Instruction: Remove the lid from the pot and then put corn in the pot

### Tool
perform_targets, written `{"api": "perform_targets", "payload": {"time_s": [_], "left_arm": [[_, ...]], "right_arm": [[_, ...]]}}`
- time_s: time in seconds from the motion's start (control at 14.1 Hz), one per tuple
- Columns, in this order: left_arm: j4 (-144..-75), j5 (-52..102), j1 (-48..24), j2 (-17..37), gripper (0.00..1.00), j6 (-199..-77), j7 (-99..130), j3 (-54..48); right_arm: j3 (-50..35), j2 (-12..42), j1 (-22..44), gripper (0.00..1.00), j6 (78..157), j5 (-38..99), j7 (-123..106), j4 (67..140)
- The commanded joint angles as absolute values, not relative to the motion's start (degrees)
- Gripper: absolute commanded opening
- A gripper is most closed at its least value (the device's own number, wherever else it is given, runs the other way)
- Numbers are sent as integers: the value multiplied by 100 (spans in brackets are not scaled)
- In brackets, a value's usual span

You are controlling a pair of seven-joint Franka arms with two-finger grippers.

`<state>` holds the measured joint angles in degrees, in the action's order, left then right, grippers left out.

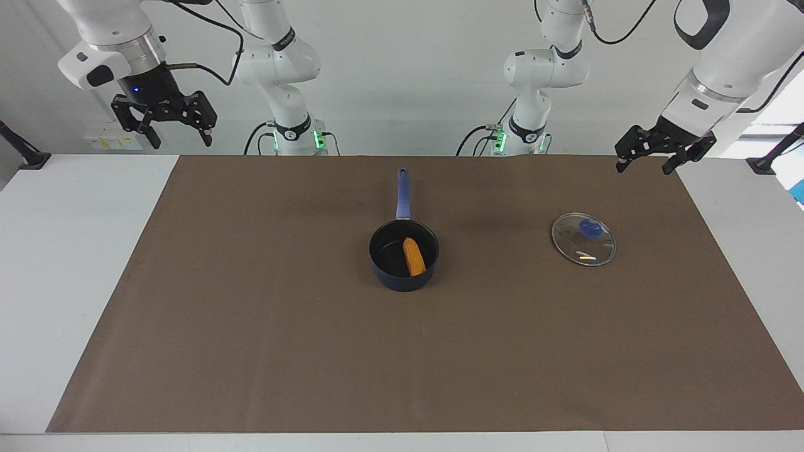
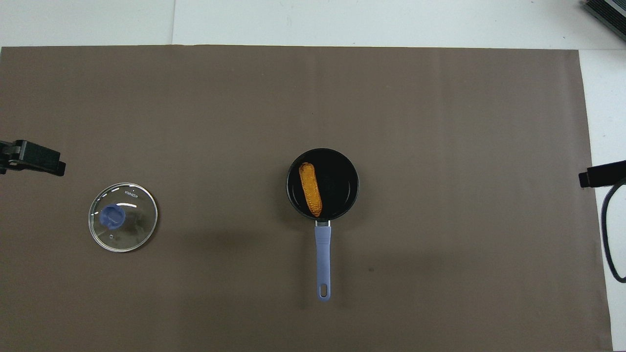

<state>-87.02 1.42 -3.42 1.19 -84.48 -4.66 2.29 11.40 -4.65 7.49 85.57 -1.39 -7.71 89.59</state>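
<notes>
The dark blue pot (image 1: 402,280) stands open in the middle of the brown mat, its long blue handle (image 1: 402,193) pointing toward the robots. The orange-yellow corn (image 1: 414,256) lies inside the pot, as the overhead view shows too (image 2: 310,189). The glass lid (image 1: 583,239) with its blue knob lies flat on the mat toward the left arm's end, apart from the pot (image 2: 353,193); it also shows in the overhead view (image 2: 123,217). My left gripper (image 1: 644,168) hangs open and empty in the air over the mat's edge at its own end. My right gripper (image 1: 180,141) hangs open and empty, raised at its own end.
The brown mat (image 1: 251,326) covers most of the white table (image 1: 69,251). Black clamp mounts stand at both ends of the table (image 1: 25,154) (image 1: 776,157). A dark object (image 2: 604,14) sits off the mat at the corner farthest from the robots.
</notes>
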Motion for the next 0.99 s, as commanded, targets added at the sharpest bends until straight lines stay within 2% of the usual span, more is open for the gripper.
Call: {"api": "perform_targets", "payload": {"time_s": [0.0,0.92], "left_arm": [[-8719,149,-325,53,100,-8367,-545,229],[-8728,45,-413,53,100,-8385,-589,176]], "right_arm": [[1116,-580,738,100,8684,-229,-906,9114],[1116,-580,738,100,8596,-132,-888,9097]]}}
